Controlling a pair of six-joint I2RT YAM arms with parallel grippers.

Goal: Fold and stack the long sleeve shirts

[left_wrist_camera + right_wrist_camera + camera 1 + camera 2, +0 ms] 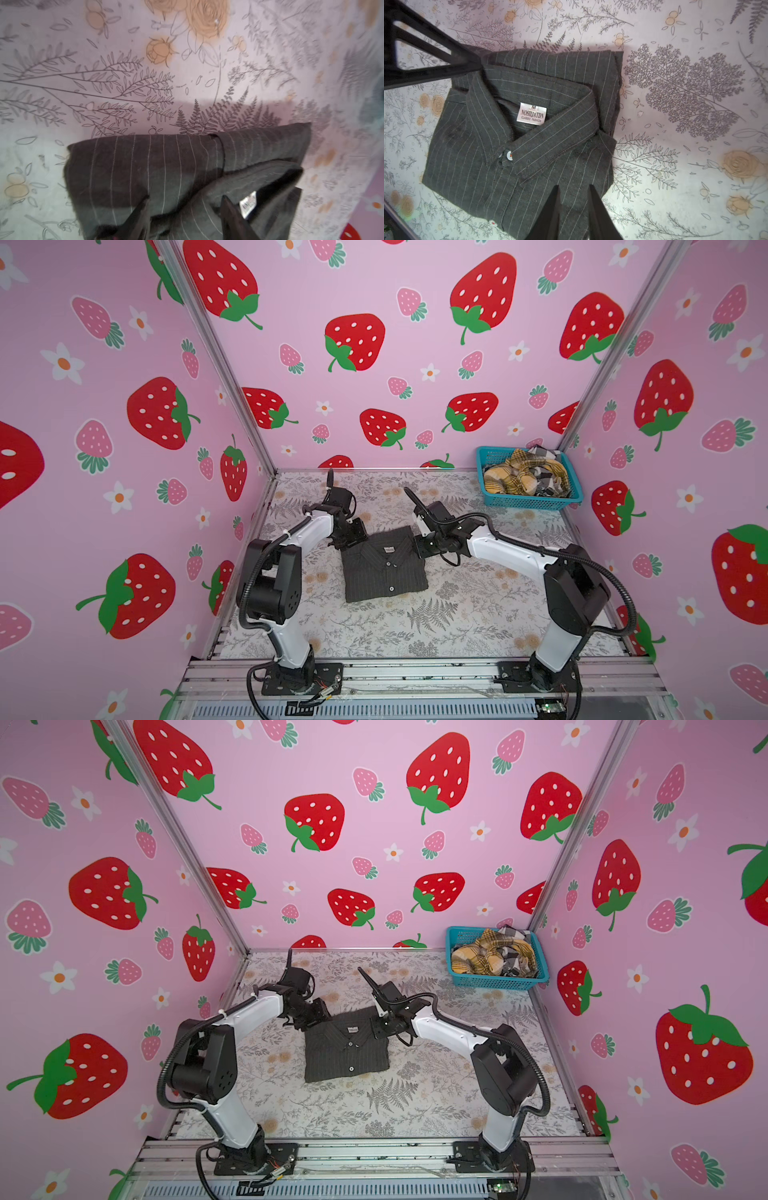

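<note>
Floral table (457, 614): left fingers (137, 220), right fingers (550, 212) parted over charcoal shirt (384, 572).

Both top views: mounted high at the front, facing steeply down over the whole table (457, 626). Both wrist views: close range, facing down onto the charcoal shirt (145, 170), common to all four views.
</note>
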